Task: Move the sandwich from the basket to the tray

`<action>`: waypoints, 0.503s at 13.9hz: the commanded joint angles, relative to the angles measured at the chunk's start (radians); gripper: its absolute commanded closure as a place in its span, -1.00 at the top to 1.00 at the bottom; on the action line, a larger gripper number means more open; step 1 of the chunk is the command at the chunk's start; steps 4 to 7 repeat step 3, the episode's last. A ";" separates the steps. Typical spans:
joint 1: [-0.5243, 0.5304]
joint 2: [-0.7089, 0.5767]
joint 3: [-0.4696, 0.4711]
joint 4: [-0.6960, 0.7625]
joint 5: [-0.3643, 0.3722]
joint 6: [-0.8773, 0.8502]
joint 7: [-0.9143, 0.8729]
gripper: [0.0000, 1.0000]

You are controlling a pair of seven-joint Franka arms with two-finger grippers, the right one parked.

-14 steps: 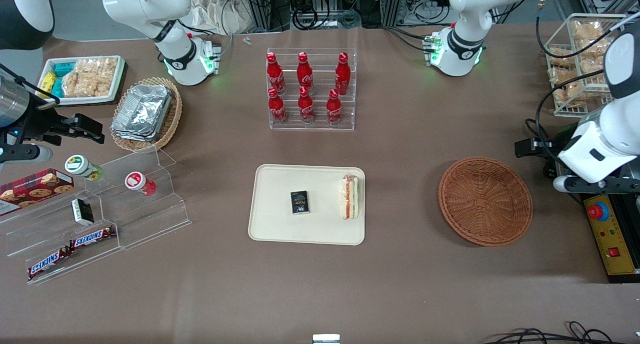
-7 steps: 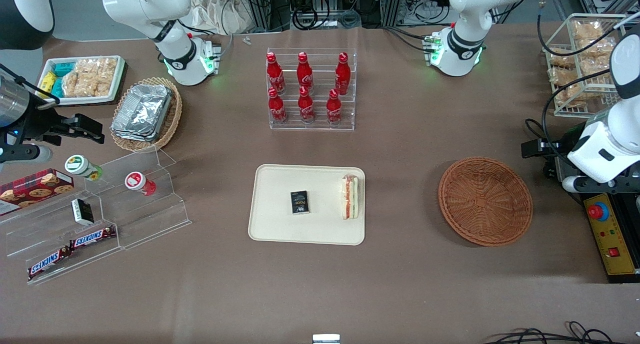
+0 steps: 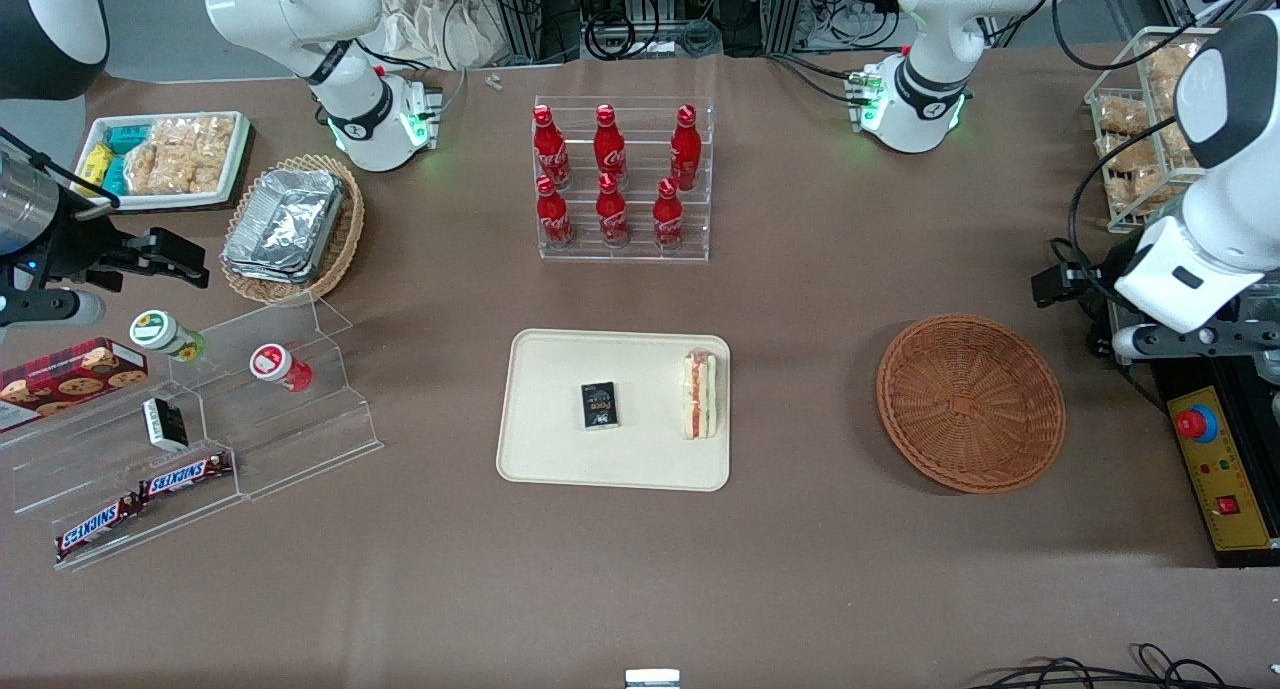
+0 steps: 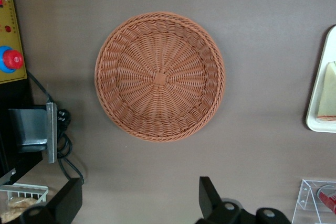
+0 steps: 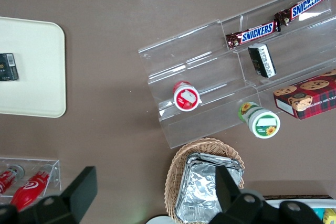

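While the brown surface carries everything, the tray serves as my landmark near its middle. It is cream, flat and rectangular. The basket is round and reddish-brown, with nothing inside; it stands apart from the tray, toward the working arm's end of the surface, and in the left wrist view the basket shows its woven bottom bare. The end effector hangs above the surface beside the basket, still farther from the tray than the basket is, and its two dark fingers stand wide apart with nothing between them. The sandwich lies on the tray, along the short edge that is nearest to the basket, with the striped red and cream filling turned up. A small black box lies also on the tray, near its middle, apart from the sandwich.
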 commanded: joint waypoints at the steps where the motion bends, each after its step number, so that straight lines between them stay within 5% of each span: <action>1: -0.028 0.063 0.019 0.078 -0.007 -0.036 -0.007 0.99; 7: -0.022 0.066 0.020 0.086 -0.006 -0.050 -0.002 0.99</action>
